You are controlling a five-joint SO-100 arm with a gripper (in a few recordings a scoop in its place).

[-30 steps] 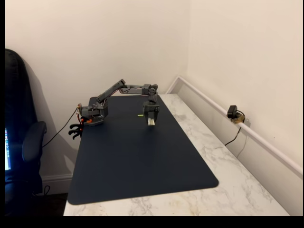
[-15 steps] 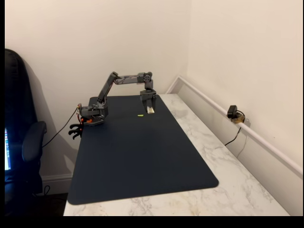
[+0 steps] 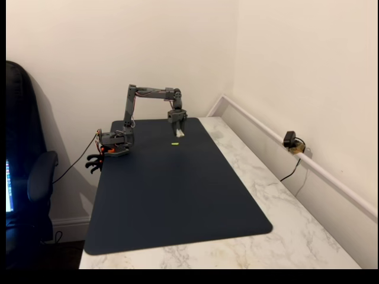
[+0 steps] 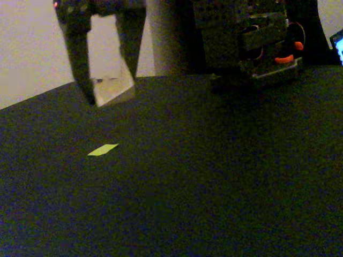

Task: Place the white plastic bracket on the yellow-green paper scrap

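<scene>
My gripper (image 3: pixel 178 131) hangs above the far part of the dark mat, pointing down, shut on the white plastic bracket (image 3: pixel 179 133). Seen low and close, the bracket (image 4: pixel 111 88) sits pinched between the two dark fingers (image 4: pixel 80 59), held clear of the mat. The yellow-green paper scrap (image 3: pixel 175 143) lies flat on the mat just below and in front of the gripper; in a fixed view the scrap (image 4: pixel 102 150) is beneath the held bracket, a little nearer the camera, with a gap between them.
The dark mat (image 3: pixel 177 195) covers most of a marble-look table (image 3: pixel 278 225). The arm's base (image 3: pixel 113 144) is clamped at the mat's left far edge. A small camera (image 3: pixel 291 142) sits by the right wall rail. A dark chair (image 3: pixel 26 177) stands at left.
The arm has drawn back toward its base and lifted, carrying the bracket up and to the left in a fixed view, from right of the scrap to just above it.
</scene>
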